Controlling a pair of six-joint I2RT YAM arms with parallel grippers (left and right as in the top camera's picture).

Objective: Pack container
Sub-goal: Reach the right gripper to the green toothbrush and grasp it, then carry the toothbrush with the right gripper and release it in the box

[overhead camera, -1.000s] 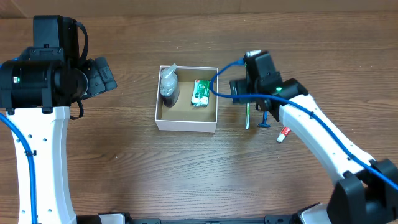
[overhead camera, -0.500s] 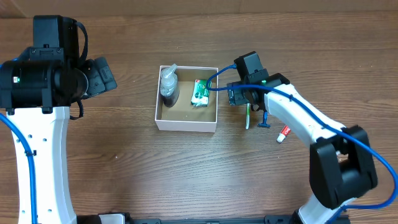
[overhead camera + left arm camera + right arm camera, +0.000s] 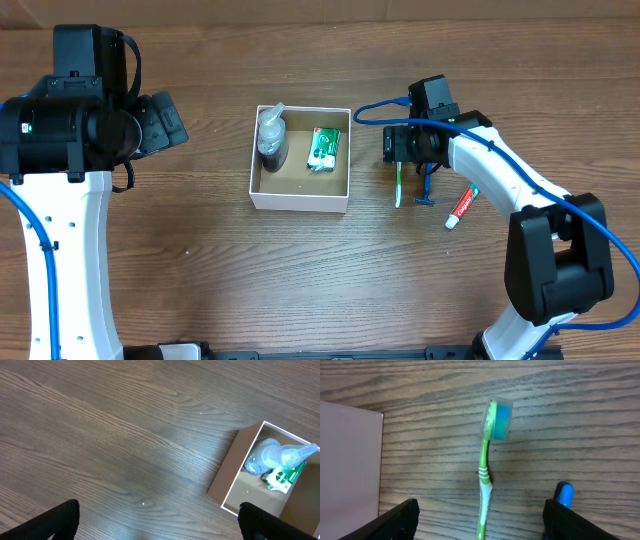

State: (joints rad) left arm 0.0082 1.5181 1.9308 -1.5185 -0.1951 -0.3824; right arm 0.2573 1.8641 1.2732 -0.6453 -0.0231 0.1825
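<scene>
Since half a second ago, the right arm has swung rightward, away from the box's [image 3: 300, 204] right wall. The right gripper [image 3: 400, 148] now sits farther from that wall, over the far end of the toothbrush [image 3: 398, 186]. Left arm, box and contents unchanged.

- Box: middle of the table [image 3: 300, 290], between the two arms, open side up. Inside, a clear pump bottle [image 3: 271, 135] stands by the left wall and a green-and-white packet [image 3: 323, 148] lies by the far right corner.
- Right gripper, wrist view [image 3: 480, 525]: fingers spread wide and holding nothing. The green toothbrush [image 3: 485, 477] lies on the wood between them, untouched, its head under a clear cap. The box's pale wall [image 3: 347, 460] shows at the left edge.
- A blue-handled item [image 3: 426, 190] lies just right of the toothbrush; I cannot tell what it is. A red-and-white tube [image 3: 461, 207] lies further right, partly under the arm.
- Left gripper [image 3: 168, 122]: raised over bare table, well left of the box. In its wrist view [image 3: 160, 527] the fingers are wide apart and empty, with the box [image 3: 232, 477] off to the right.
</scene>
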